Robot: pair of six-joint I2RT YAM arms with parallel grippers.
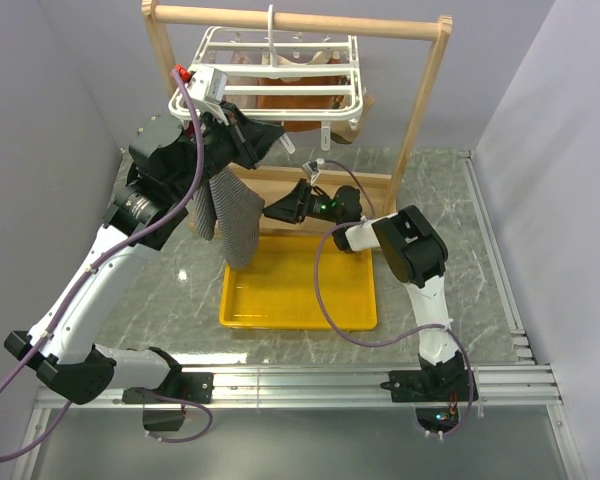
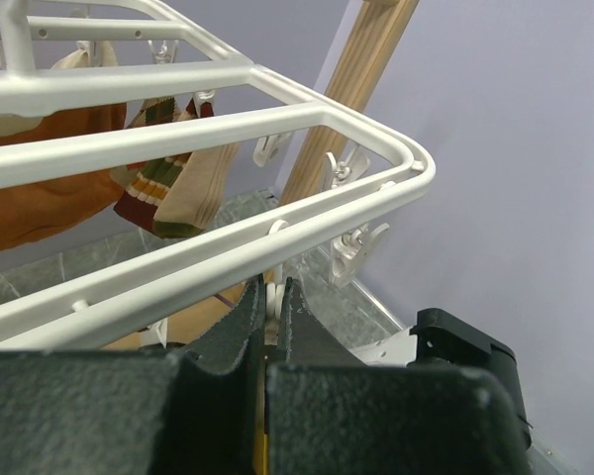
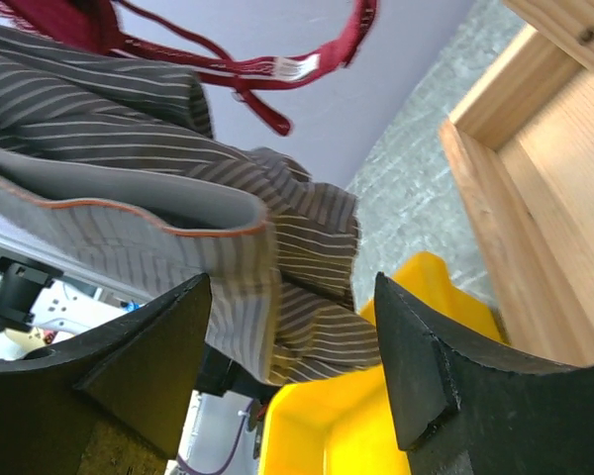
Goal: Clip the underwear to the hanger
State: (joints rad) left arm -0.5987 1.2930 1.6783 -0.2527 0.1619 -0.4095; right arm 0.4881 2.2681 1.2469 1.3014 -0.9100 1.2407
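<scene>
The grey striped underwear (image 1: 238,215) hangs limp below my left arm, above the yellow tray's left end; what holds its top is hidden. The white grid hanger (image 1: 280,95) hangs from the wooden stand's bar. My left gripper (image 1: 276,135) is raised just under the hanger's front rim (image 2: 228,129). In the left wrist view it (image 2: 272,297) is shut on a small white clip (image 2: 273,303) below that rim. My right gripper (image 1: 270,212) points left beside the cloth. In the right wrist view it (image 3: 292,287) is open, with the underwear (image 3: 129,119) hanging just ahead of its fingers.
The yellow tray (image 1: 300,310) lies under the cloth. The wooden stand (image 1: 420,120) frames the hanger. Orange-brown garments (image 2: 40,188) and a striped sock (image 2: 168,188) hang from the rack. Dark red underwear (image 3: 228,64) hangs above the grey cloth.
</scene>
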